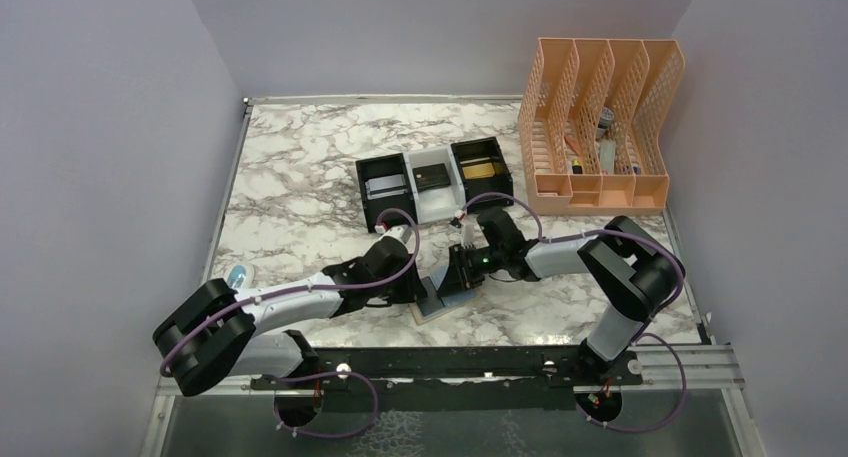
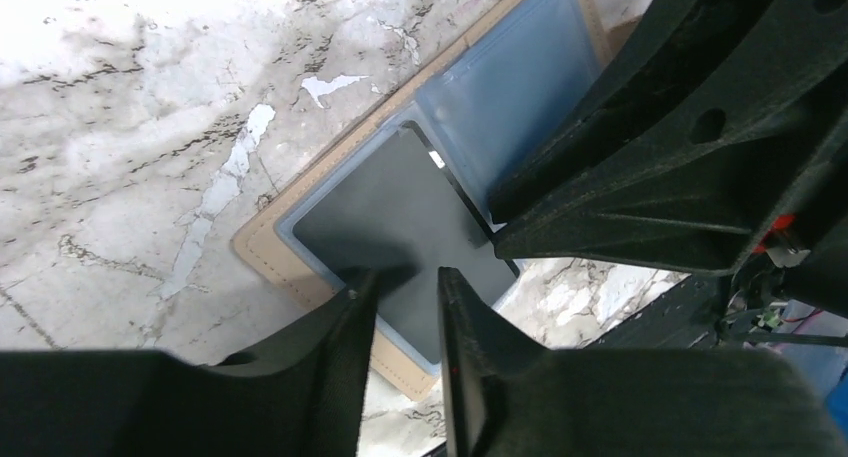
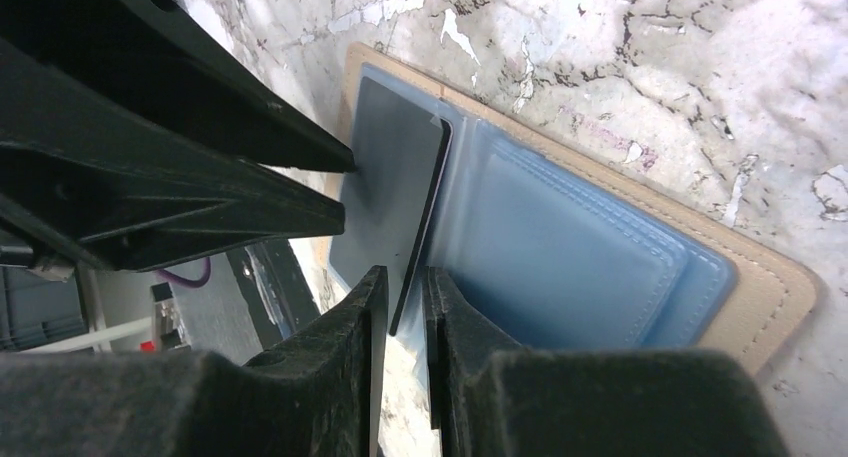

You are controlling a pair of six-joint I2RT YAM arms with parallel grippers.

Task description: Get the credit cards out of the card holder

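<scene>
The card holder lies open and flat on the marbled counter, near its front edge between the two arms, tan border up and bluish clear pockets showing. The dark grey card is partly out of the pocket on one panel. One long edge is raised off the plastic, so the right wrist view sees it almost edge-on. The right end effector is part open around that card: the thin dark edge runs straight into the slim gap between its fingers. The left end effector comes in from the opposite side. Its fingers are drawn close together and its tips sit at the outer border of the same panel, over the card's face. I cannot tell whether it pinches the holder or only presses on it. The card's face is plain grey and blurred at this range, and no lettering on it can be read. Further back stand three small bins in a row, holding a silvery, a dark and a gold item. Any print on these is too small to make out. A peach mesh organizer stands at the far right corner.
</scene>
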